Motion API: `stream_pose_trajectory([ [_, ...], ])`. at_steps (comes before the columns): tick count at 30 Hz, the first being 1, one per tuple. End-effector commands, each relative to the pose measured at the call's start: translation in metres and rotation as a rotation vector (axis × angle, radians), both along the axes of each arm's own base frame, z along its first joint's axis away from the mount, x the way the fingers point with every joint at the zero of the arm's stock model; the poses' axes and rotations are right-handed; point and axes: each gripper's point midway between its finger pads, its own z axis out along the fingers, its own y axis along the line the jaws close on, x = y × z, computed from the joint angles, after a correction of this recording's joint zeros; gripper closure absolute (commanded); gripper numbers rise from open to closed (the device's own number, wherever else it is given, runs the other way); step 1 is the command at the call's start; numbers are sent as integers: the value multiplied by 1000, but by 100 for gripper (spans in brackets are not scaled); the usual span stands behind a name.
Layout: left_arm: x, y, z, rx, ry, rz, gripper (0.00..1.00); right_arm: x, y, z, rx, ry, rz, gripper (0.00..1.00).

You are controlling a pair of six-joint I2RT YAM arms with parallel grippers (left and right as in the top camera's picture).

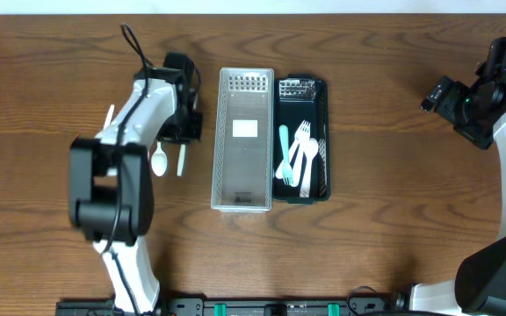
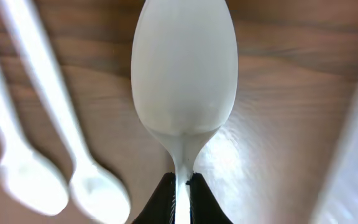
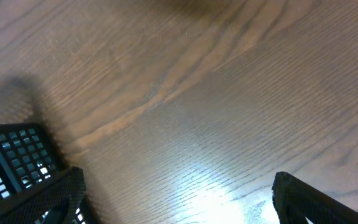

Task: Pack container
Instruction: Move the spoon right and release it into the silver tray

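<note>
My left gripper (image 1: 185, 132) is shut on the handle of a white plastic spoon (image 1: 181, 160) just left of the containers. In the left wrist view the jaws (image 2: 180, 186) pinch the neck of this spoon (image 2: 184, 68), whose bowl points away over the wood. Two more white spoons (image 2: 73, 168) lie on the table beside it; one shows overhead (image 1: 159, 161). A grey mesh basket (image 1: 242, 197) stands mid-table. A dark tray (image 1: 321, 96) next to it holds a teal spoon (image 1: 283, 140) and white forks (image 1: 304, 149). My right gripper (image 1: 437, 92) is open and empty at the far right.
A white utensil handle (image 1: 108, 117) sticks out left of the left arm. In the right wrist view the open fingers (image 3: 179, 205) hang over bare wood, with a corner of the dark mesh tray (image 3: 11, 155) at the lower left.
</note>
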Motion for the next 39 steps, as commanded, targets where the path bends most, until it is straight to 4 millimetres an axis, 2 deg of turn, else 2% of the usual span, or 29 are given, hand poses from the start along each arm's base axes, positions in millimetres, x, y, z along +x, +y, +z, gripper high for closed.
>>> stream_pose_trajectory([
  [1, 13, -13, 70, -25, -189, -5, 94, -2, -1, -4, -1, 16, 1, 1],
  [3, 11, -26, 95, -45, -252, -11, 94, -2, -1, -4, 0, 16, 0, 1],
  [6, -1, -59, 131, -90, -339, -43, 94, -3, -1, -5, 0, 17, 1, 1],
  [8, -8, -81, 141, -120, -366, -59, 94, -3, -1, -5, 0, 19, 1, 1],
  [10, -14, -106, 144, -149, -377, -71, 94, -3, -1, -5, 0, 19, 1, 1],
  [13, -19, -134, 127, -169, -349, -72, 94, -3, -1, -5, 0, 19, 0, 1],
  [15, -20, -144, 108, -164, -309, -50, 94, -3, -1, -5, 0, 19, 0, 1],
  [19, -22, -152, 66, -125, -214, -32, 92, -3, -1, -5, 1, 19, 1, 1],
  [21, -22, -151, 59, -114, -198, -32, 83, -3, -1, -5, 1, 20, 1, 1],
  [23, -19, -147, 65, -115, -207, -39, 74, -3, -1, -5, 1, 21, 0, 1],
  [25, -15, -139, 83, -117, -232, -57, 60, -4, -1, -5, 2, 23, 0, 1],
  [27, -12, -128, 105, -114, -262, -91, 31, -4, -1, -5, 2, 23, 0, 1],
  [28, -10, -120, 115, -105, -281, -109, 20, -4, -1, -5, 2, 23, 0, 1],
  [31, 2, -74, 139, 4, -365, -50, 16, -4, -1, -5, 2, 23, 0, 1],
  [34, 16, -16, 147, 141, -410, 70, 15, -3, -1, -5, 1, 21, 0, 1],
  [36, 23, 13, 139, 176, -399, 112, 15, -3, -1, -5, 0, 18, 0, 1],
  [39, 30, 51, 117, 209, -351, 170, 15, -2, -2, -4, -1, 16, 0, 1],
])
